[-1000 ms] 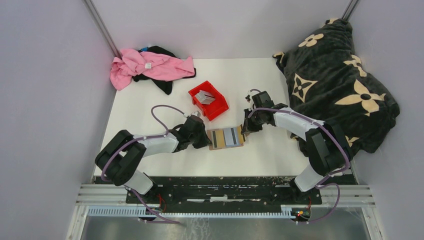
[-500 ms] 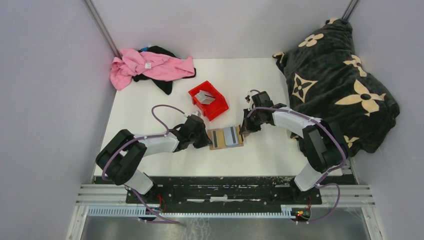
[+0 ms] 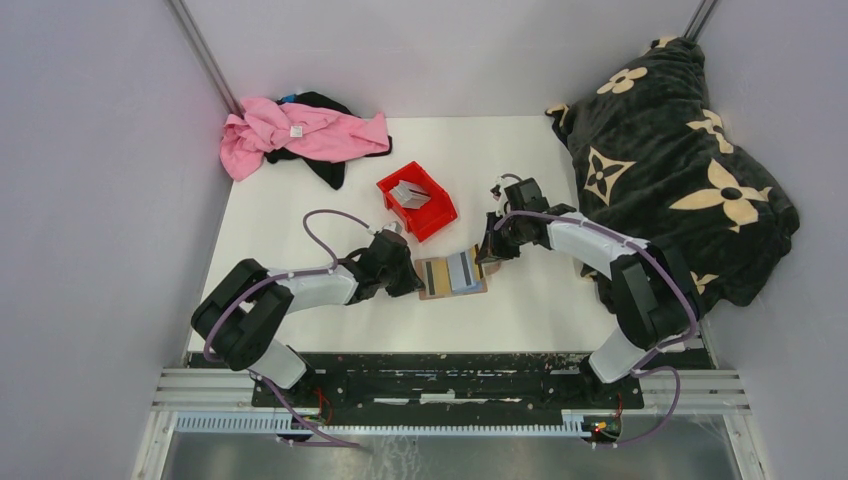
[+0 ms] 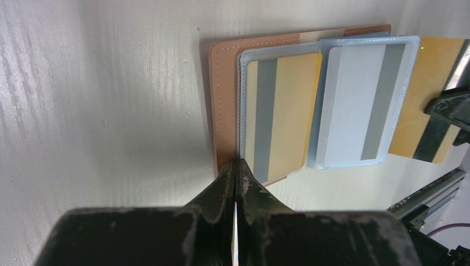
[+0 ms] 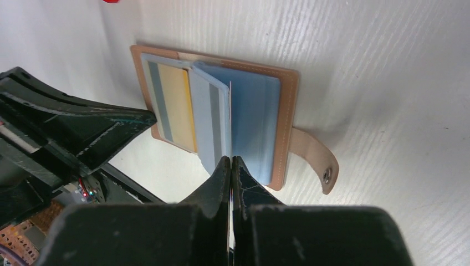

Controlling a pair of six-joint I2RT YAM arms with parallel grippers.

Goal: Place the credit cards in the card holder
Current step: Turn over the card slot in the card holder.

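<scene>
The card holder (image 3: 440,293) lay open on the white table (image 3: 300,220) at the centre of the top view, just below the red bin (image 3: 436,222). In the left wrist view, a gold card (image 4: 288,111) and a silver card (image 4: 354,105) were seen inside its clear sleeves. The left gripper (image 4: 235,166) was closed, its tips set on the holder's lower edge. The right gripper (image 5: 230,162) was clamped on a second gold card (image 4: 424,94) with a dark stripe, held just beside the silver card's sleeve, over the holder's right half near the snap tab (image 5: 316,160).
</scene>
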